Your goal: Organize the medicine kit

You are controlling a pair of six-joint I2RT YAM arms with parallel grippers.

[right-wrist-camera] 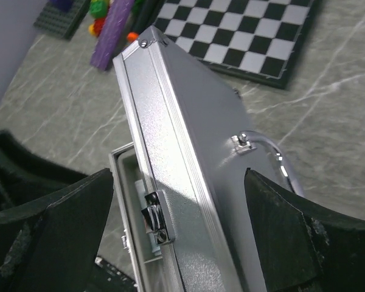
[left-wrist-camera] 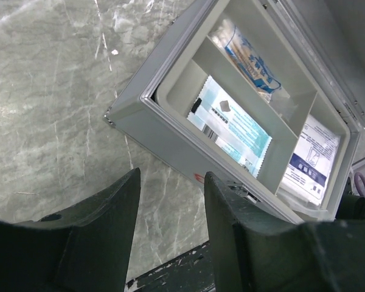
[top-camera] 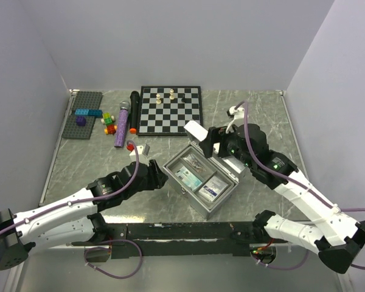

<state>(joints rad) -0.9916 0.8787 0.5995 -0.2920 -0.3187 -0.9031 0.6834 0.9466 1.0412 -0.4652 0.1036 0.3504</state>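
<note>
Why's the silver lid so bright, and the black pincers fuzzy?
Right wrist view: light glares off the tilted lid, and the pincer fingers sit too near the lens. Left wrist view: fingers blurry too, packets sharp.

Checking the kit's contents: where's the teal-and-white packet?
Top view, centre: the teal-and-white packet lies inside the open case, left of the blue-and-white packet, nearer the left end effector.

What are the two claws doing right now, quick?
Left claw: open, holding nothing.
Right claw: open, its fingers spread wide on either side of the case lid.
</note>
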